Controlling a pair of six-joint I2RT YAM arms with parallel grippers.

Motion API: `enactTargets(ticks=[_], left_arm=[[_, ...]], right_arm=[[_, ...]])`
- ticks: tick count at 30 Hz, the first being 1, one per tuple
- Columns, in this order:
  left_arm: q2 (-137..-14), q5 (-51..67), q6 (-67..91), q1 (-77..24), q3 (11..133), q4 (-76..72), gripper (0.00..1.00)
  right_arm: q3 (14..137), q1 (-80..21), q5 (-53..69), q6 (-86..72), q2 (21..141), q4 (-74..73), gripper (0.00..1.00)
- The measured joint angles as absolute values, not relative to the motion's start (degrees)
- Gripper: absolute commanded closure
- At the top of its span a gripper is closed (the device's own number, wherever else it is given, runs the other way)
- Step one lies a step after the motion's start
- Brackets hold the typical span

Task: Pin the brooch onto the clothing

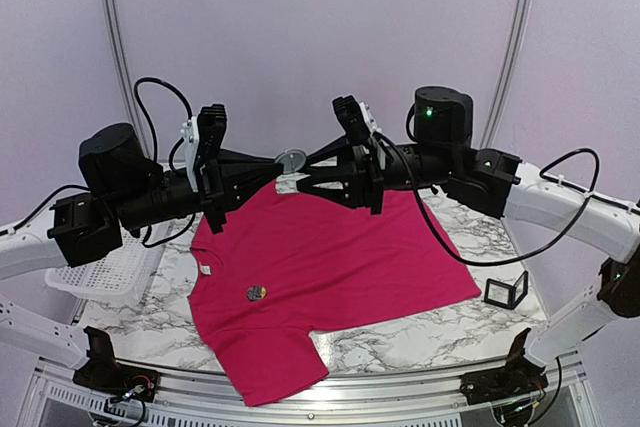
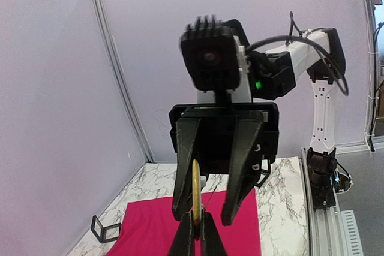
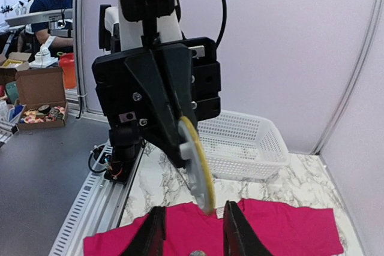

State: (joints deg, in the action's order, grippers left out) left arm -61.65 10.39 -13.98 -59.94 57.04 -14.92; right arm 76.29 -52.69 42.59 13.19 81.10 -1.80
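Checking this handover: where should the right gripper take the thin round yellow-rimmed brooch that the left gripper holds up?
Pinch the thin round yellow-rimmed brooch across its two flat faces, on the free half that sticks out past the shut left gripper. It is probably best to come in edge-on from the side opposite those fingers. The open right gripper straddles that free rim.

So I'm seeing one pink T-shirt [image 1: 340,257], two brooches [image 1: 256,293] [image 1: 291,159], one white basket [image 1: 100,282], one little black frame thingy [image 1: 506,290], plus two black robot arms [image 1: 150,202] [image 1: 470,169].
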Motion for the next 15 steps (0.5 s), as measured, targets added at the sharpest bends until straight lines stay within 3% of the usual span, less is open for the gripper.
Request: enactTargets(ticks=[15], left_arm=[[-61.25,13.15,-14.61,-59.94,56.40,-15.05,1.00]], right_arm=[[75.83,-52.16,42.19,12.01,78.41,0.78,0.84]])
